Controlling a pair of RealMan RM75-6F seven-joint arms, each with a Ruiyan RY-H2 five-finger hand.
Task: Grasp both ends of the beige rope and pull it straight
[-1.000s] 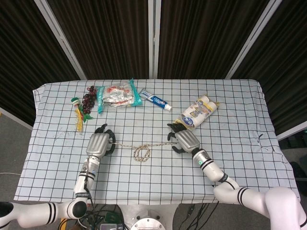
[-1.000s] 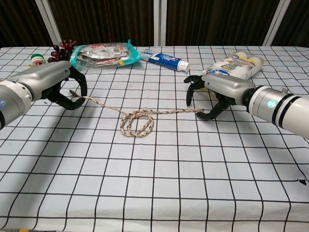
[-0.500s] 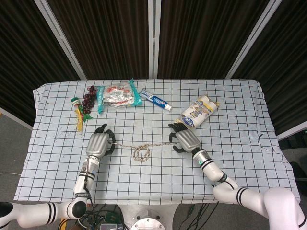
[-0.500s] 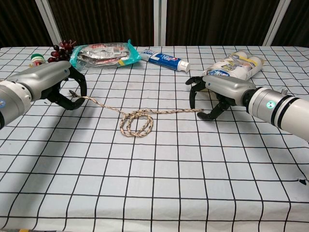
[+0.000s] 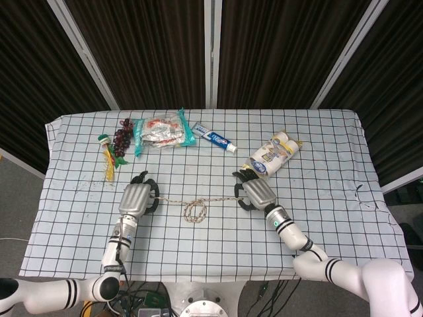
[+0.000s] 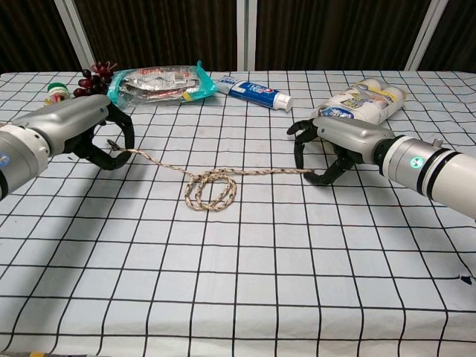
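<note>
Chest view shows the beige rope (image 6: 212, 184) lying on the checked tablecloth (image 6: 238, 282) between the two hands, coiled loosely in the middle with a tail running out each way. The left hand (image 6: 82, 130) curls around the left end and seems to pinch it. The right hand (image 6: 335, 145) arches over the right end; whether it truly grips, I cannot tell. The rope looks light and limp, so hold the very tips firmly.
</note>
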